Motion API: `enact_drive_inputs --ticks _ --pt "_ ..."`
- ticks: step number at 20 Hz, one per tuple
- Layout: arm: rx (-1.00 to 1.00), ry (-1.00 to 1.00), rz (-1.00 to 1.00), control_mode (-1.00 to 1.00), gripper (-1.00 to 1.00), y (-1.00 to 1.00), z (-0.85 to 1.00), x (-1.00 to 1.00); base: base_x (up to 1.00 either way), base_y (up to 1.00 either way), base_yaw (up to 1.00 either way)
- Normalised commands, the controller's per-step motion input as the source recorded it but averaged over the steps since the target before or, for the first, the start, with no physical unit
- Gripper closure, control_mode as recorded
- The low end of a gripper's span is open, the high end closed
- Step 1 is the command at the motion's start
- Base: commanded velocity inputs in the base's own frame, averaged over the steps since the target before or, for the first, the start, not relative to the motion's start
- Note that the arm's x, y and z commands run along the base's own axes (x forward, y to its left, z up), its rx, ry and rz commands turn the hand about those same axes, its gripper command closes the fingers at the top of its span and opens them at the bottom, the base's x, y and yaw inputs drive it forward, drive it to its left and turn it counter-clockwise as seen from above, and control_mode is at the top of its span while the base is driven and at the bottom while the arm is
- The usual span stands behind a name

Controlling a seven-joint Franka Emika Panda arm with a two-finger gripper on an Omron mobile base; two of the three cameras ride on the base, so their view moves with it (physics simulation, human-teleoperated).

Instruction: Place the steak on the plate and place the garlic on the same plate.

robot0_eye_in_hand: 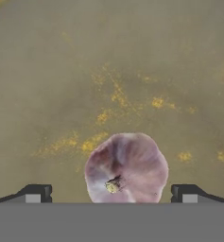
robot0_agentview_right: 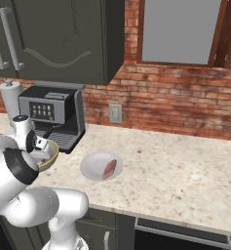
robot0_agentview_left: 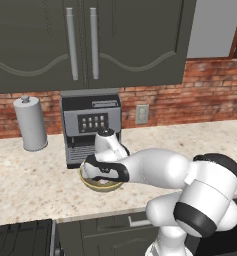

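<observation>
The garlic, a whitish bulb tinged pink-purple, lies on the floor of the deep olive-yellow bowl, tip toward the camera. My gripper is open and reaches down into the bowl, with one finger tip on each side of the bulb and not touching it. The bowl stands in front of the coffee machine. To its right, the flat white plate rests on the counter with the reddish steak lying on its right half.
A coffee machine stands just behind the bowl, with a paper towel roll to its left. Dark wall cabinets hang overhead. The speckled counter stretches right of the plate toward the brick wall.
</observation>
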Motion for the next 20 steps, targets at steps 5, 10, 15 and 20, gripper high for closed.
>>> enact_drive_inputs --ticks 5,10,15,20 --pt "0.00 0.00 0.00 -1.00 -1.00 0.00 -0.05 0.02 0.00 0.00 0.00" --pt "-0.03 -0.01 -0.04 -1.00 -1.00 0.00 -0.03 0.02 0.00 0.00 0.00" --pt "-0.03 0.00 -0.04 -1.00 -1.00 0.00 -0.06 0.00 0.00 0.00 0.00" --pt "-0.01 0.00 -0.01 -1.00 1.00 0.00 -0.12 0.00 0.00 0.00 0.00"
